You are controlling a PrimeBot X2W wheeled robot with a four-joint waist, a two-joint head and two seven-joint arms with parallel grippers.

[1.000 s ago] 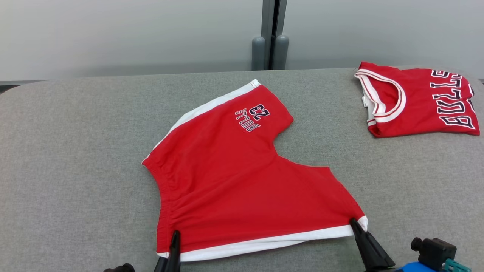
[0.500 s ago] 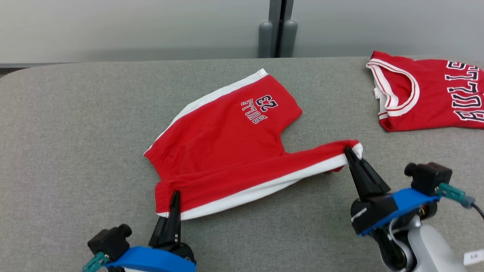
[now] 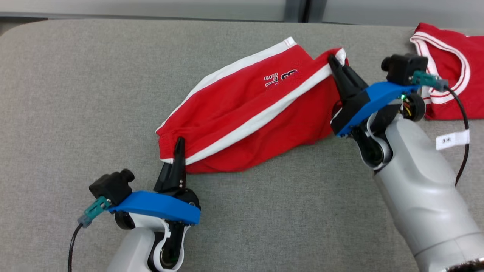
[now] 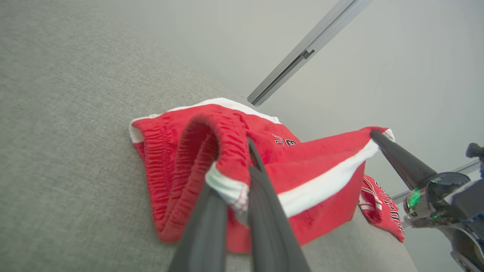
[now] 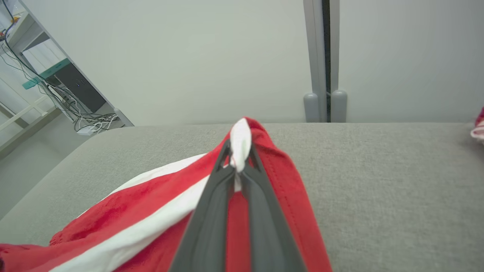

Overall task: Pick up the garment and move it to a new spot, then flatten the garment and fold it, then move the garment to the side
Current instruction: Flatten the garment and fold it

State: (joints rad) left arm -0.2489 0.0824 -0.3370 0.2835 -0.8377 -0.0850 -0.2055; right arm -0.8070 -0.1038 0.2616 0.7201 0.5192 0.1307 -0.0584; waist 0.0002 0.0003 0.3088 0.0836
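Note:
The garment [image 3: 242,109] is a pair of red shorts with white trim and a "BULLS 23" print, lying on the grey padded table [image 3: 75,94]. Its near leg is lifted and folded over the far leg. My left gripper [image 3: 180,141] is shut on the waistband corner [image 4: 227,185] at the shorts' near left. My right gripper [image 3: 332,59] is shut on the white-trimmed hem corner [image 5: 240,145], held up above the far leg's hem. In the left wrist view the right gripper [image 4: 374,134] shows holding that corner, the cloth stretched between the two grips.
A folded red jersey [image 3: 450,71] with white neck trim lies at the table's far right, close beside my right wrist. A cable [image 3: 463,124] and label hang from the right arm. A pale wall with a grey post [image 5: 325,60] stands behind the table.
Both grippers have carried the near leg's edge away from me, up and over the far leg, folding the shorts lengthwise. The head camera has tilted down, bringing both arms further into view.

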